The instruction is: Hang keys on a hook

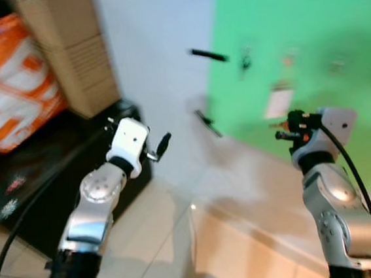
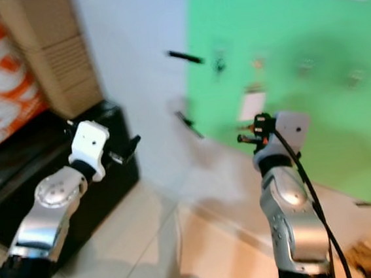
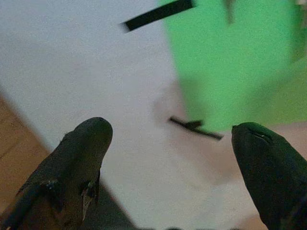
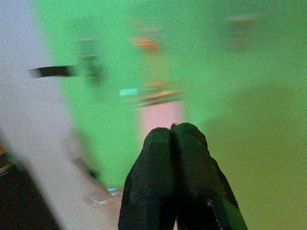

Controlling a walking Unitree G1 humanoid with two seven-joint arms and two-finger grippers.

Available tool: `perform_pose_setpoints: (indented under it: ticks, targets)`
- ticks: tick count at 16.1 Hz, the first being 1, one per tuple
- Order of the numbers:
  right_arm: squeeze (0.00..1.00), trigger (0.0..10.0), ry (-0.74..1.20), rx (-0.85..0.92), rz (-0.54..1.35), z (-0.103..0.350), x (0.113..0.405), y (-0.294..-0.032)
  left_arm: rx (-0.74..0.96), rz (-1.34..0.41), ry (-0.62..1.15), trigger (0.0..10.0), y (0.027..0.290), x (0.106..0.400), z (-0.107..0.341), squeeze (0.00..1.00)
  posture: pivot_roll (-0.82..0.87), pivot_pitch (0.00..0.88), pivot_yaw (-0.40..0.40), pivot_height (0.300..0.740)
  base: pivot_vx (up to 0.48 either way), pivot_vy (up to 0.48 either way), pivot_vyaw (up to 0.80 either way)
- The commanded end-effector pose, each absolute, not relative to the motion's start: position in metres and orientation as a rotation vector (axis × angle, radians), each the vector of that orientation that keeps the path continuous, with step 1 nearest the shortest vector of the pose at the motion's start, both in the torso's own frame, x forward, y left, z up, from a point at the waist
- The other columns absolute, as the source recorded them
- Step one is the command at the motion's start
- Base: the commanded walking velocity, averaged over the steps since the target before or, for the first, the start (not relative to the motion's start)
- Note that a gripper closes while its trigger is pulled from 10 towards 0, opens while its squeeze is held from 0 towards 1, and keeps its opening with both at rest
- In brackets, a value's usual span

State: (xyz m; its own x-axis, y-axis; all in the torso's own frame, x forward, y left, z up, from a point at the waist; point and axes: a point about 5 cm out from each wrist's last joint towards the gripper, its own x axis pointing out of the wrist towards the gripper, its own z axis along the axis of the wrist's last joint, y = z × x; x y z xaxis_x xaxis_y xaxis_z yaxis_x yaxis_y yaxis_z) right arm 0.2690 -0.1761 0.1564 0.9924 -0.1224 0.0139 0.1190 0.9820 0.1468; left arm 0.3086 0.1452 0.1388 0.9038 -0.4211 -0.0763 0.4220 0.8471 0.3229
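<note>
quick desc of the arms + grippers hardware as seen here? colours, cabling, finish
Both arms are silver metal with rounded joint housings, black bands between segments and a white wrist housing. The left gripper and right gripper have black fingers, rounded at the tips. A black cable runs along each arm. The right wrist shows small orange-red parts near the gripper.

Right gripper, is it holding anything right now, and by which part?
The right gripper has its fingers pressed together in front of the green wall. Whether keys are pinched between them cannot be told; the views are blurred. The left gripper is open, holding nothing.
</note>
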Motion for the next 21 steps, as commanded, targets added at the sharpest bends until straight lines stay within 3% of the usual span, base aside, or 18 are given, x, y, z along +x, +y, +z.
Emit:
perform_pose_setpoints:
  ticks: [1, 8, 17, 21]
  targets:
    - [0.00, 10.0, -0.024, 0.138, -0.143, 0.156, 0.267, -0.184, 0.331, -0.479, -0.012, 10.0, 0.136, 0.309, 0.141, 0.00, -0.08, 0.000, 0.011, 0.740, 0.285, 0.000, -0.80]
    - [0.00, 10.0, -0.031, 0.131, -0.118, 0.159, 0.268, -0.181, 0.336, -0.503, -0.008, 10.0, 0.134, 0.307, 0.141, 0.00, -0.08, 0.000, 0.006, 0.740, 0.240, 0.000, -0.70]
    - [0.00, 10.0, -0.080, 0.174, 0.028, 0.173, 0.279, -0.168, 0.353, -0.515, -0.017, 10.0, 0.136, 0.310, 0.146, 0.00, -0.06, 0.000, -0.003, 0.740, 0.000, 0.000, 0.00]
    - [0.00, 10.0, -0.104, 0.243, 0.066, 0.184, 0.295, -0.170, 0.335, -0.633, -0.043, 10.0, 0.129, 0.310, 0.154, 0.00, -0.04, 0.000, -0.021, 0.740, 0.000, 0.000, 0.00]
